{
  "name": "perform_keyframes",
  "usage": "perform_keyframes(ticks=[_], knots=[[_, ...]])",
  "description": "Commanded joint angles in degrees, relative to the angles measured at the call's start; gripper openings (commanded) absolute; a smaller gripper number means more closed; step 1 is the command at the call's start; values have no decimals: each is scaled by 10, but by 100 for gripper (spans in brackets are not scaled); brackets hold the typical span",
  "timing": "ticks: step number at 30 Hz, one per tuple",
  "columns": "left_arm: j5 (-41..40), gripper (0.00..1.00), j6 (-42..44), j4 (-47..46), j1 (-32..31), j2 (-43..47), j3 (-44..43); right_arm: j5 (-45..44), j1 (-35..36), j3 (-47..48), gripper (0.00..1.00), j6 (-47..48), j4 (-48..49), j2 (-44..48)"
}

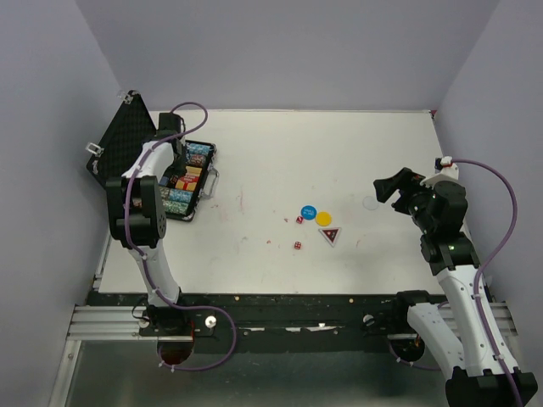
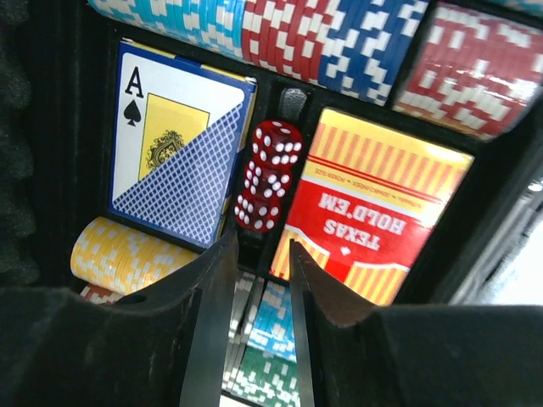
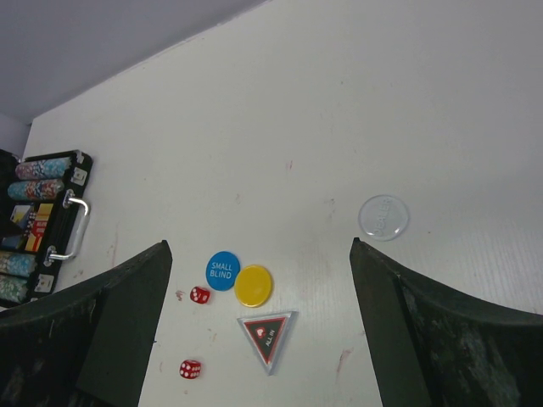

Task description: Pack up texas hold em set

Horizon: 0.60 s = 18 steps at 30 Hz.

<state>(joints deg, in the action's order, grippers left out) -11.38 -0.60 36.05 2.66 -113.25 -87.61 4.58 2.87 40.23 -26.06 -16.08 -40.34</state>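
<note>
The black case (image 1: 206,174) of the texas hold em set lies open at the table's left, its foam lid (image 1: 127,140) tipped back. My left gripper (image 2: 261,246) hangs inside it, open, with nothing between its fingers. Just ahead, stacked red dice (image 2: 270,174) sit in the narrow slot between a blue card deck (image 2: 174,153) and a red card box (image 2: 373,212). On the table lie a blue disc (image 3: 221,270), a yellow disc (image 3: 254,285), a triangular token (image 3: 267,335), two red dice (image 3: 200,294) and a clear disc (image 3: 384,217). My right gripper (image 3: 258,244) hovers wide open to the right of them.
Rows of coloured chips (image 2: 339,38) fill the case around the decks. The case's handle (image 3: 72,229) faces the table's middle. Grey walls enclose the table on three sides, and the lid leans against the left wall (image 1: 51,127).
</note>
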Motion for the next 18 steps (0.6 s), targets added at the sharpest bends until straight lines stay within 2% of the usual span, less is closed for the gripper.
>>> perform_keyframes(ticks=[1,6,11,15,18], knots=[[6,42,0,-26,-21,77,12,3,-3,8,94,6,-6,4],[57,42,-20,-36,-59,133,45,3,-3,8,94,6,-6,6],[47,42,-33,-22,-134,175,67,4,-3,7,94,6,-6,9],[86,42,-100,-25,-190,204,87,7,-4,7,94,5,-6,13],[85,42,-149,-21,-230,212,107,10,-3,6,94,4,-6,14]])
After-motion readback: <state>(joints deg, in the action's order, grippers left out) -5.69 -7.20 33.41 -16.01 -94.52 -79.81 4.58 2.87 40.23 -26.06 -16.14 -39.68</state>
